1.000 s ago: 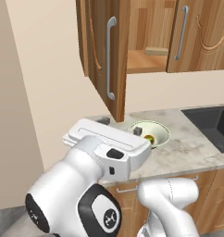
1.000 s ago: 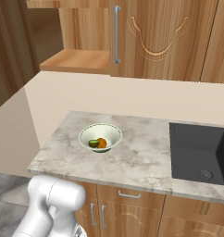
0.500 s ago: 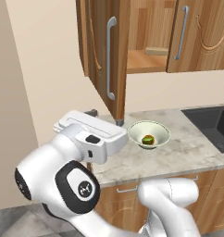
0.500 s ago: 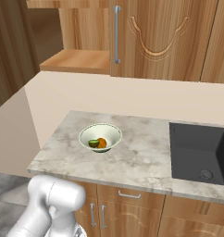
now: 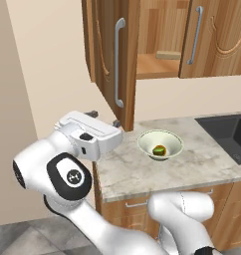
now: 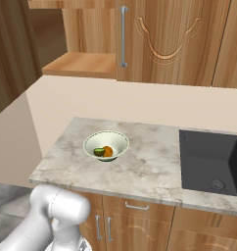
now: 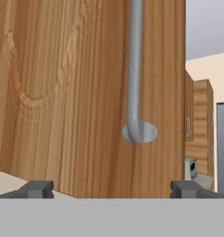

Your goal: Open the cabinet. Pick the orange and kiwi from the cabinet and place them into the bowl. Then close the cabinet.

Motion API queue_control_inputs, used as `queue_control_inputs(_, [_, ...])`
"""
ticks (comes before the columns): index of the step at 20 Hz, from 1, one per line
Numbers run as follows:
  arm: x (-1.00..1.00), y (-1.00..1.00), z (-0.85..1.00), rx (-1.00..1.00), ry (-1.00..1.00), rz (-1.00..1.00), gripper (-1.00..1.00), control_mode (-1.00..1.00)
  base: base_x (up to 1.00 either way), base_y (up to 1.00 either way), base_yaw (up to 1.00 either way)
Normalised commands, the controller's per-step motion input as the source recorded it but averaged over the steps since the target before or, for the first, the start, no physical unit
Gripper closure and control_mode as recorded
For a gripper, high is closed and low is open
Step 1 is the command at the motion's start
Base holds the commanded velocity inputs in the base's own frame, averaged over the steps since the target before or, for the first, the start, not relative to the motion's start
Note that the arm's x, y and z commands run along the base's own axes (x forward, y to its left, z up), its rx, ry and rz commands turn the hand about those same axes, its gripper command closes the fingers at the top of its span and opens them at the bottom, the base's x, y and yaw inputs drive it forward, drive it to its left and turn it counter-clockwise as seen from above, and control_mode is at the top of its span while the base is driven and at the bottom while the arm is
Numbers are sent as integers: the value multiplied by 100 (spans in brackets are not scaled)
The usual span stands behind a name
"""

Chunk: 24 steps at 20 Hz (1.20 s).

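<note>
Two fruits: both sit in the bowl on the marble counter, the orange touching the kiwi, which lies on its left in the right base view.
Bowl: stands on the counter between the counter's left end and the dark sink, well apart from the sink; in the left base view the bowl sits below the open shelf.
Cabinet: the cabinet is open, and what a swing on that left door, its silver bar handle facing the camera; the right door is shut, its handle upright.
Shelf: the bare wooden shelf shows inside the opening; a flat tan block lies at its back.
Gripper: the gripper looks straight at the open door's face, the lower end of the handle right above and between the tips.
Jaws: spread wide, one fingertip at each side of the hand view, nothing between them.
Arm: in the left base view the hand hovers just below the bottom edge of the open door, left of the bowl.
</note>
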Motion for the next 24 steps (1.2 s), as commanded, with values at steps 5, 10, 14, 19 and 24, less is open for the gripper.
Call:
queue_control_inputs(5, [31,0,-2,0,0,-8,-100,-100,0,0,0])
queue_control_inputs(10, [24,-7,0,0,0,-10,-100,-100,0,0,0])
queue_control_inputs(14, [24,-24,0,0,0,-9,-100,-100,0,0,0])
queue_control_inputs(19, [33,-35,0,0,0,-7,-100,-100,0,0,0])
queue_control_inputs(24, [29,-44,0,0,0,-3,-100,-100,0,0,0])
